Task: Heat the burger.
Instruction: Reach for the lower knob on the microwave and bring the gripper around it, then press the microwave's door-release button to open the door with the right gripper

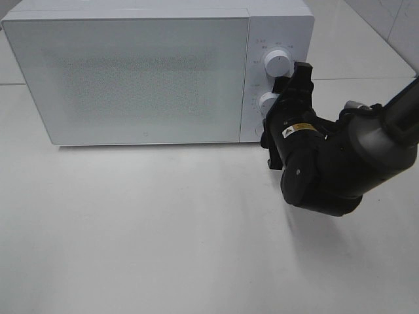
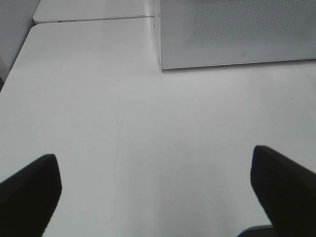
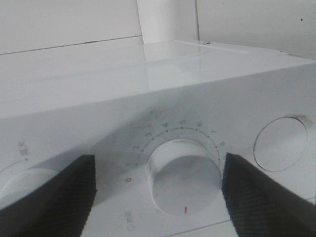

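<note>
Right gripper (image 1: 283, 98) hangs at the lower dial (image 1: 267, 103) of the shut microwave (image 1: 131, 78) by the table's (image 1: 163, 235) back edge; we see no burger, probably it is inside. Left gripper (image 2: 153, 165) is wide open, empty, over free table. Right fingers (image 3: 54, 197) flank the dial without touching; only the heating seems left.

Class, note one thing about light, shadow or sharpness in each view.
Exterior high: the right arm casts a soft shadow on the table; left wrist: the left hand has dark, blurred fingers; right wrist: the microwave shows glare on top, the knob slightly soft.
</note>
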Controlling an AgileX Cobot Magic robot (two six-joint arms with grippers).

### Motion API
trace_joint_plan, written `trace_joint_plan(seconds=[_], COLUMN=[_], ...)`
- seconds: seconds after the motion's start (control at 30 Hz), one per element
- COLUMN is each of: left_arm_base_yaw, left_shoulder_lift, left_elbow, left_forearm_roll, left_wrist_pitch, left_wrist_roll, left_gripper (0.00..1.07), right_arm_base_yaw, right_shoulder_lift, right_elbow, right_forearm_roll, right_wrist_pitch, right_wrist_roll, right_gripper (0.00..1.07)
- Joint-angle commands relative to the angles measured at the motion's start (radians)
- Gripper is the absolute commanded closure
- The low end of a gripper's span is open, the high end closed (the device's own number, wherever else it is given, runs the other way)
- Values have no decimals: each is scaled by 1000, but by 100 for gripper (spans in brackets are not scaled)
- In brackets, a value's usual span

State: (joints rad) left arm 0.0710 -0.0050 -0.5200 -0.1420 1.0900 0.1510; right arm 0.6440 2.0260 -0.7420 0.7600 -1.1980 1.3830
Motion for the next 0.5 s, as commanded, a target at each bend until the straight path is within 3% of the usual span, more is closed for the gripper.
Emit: trace_joint_plan(seconds=[0.03, 0.33, 0.5], left_arm_base_yaw=[-1, -1, -1], left_shoulder_lift=[-26, -26, -26], left_elbow=[2, 2, 2], left_forearm_roll=[0, 0, 0], left_wrist_pitch=[-17, -17, -17], left_wrist_roll=[-8, -8, -8], left_gripper=[9, 9, 9], right_arm_base_yaw=[-3, -4, -4], right_shoulder_lift=[-31, -125, -207], right_elbow=[23, 147, 203], right_forearm_roll=[-45, -168, -318], right_wrist_pitch=[-135, -26, 157], right_wrist_roll=[-34, -184, -345], right_gripper=[30, 32, 32])
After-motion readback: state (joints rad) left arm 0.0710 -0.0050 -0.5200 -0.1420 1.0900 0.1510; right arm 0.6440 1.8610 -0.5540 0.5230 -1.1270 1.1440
